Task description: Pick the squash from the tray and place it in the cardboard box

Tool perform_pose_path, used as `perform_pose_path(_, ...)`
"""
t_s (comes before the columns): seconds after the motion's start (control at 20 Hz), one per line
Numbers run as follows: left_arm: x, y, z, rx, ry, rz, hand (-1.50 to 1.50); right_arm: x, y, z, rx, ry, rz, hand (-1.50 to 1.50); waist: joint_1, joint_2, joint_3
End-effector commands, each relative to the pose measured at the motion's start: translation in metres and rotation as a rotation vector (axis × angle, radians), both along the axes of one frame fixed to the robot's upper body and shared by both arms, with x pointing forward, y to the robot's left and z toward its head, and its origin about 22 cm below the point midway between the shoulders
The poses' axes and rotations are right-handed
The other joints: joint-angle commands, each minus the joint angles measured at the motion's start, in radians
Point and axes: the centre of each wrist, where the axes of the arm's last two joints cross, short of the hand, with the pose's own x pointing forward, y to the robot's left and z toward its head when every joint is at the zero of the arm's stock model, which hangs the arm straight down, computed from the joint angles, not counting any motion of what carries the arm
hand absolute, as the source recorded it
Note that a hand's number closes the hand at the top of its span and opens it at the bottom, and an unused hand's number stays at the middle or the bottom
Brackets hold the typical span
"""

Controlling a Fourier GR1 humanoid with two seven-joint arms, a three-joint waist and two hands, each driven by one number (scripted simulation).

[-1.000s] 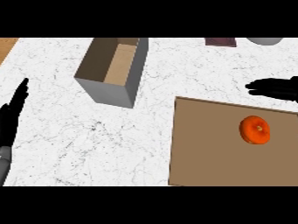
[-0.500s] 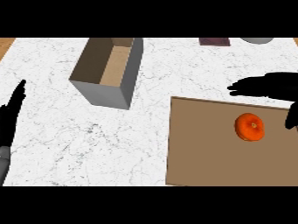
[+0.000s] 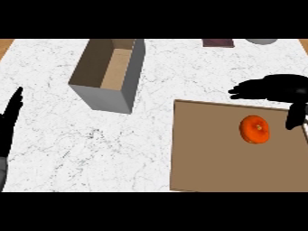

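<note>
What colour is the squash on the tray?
Orange; the squash shows best in the head view.

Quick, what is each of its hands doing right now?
Left hand: open, fingers straight, resting at the counter's left edge, holding nothing.
Right hand: open, above the tray's far edge, not touching the squash.

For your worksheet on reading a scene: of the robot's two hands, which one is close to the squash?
The right hand, at the tray's far right corner, hovers open just beyond the orange squash. The left hand rests open at the counter's left edge, far from it.
</note>
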Motion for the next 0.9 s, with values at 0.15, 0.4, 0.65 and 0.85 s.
perform_pose_path(0.15, -0.007, -0.003, -0.007, 0.021, -0.002, 0.017, 0.0, -0.008, -0.003, -0.019, 0.084, 0.176, 0.113, -1.5, -0.009, -0.002, 0.0)
perform_pose_path(0.4, 0.012, -0.004, 0.006, 0.007, -0.009, 0.022, 0.0, -0.013, 0.025, -0.009, 0.103, 0.173, 0.183, -1.5, -0.03, -0.006, -0.001)
perform_pose_path(0.65, 0.006, 0.017, 0.003, -0.002, 0.005, 0.014, 0.0, -0.02, 0.009, -0.005, 0.065, 0.156, 0.17, -1.5, -0.021, -0.003, -0.001)
perform_pose_path(0.85, 0.007, 0.014, 0.012, 0.012, 0.006, 0.017, 0.0, -0.021, 0.023, -0.002, -0.028, 0.121, 0.141, -1.5, -0.016, -0.004, -0.001)
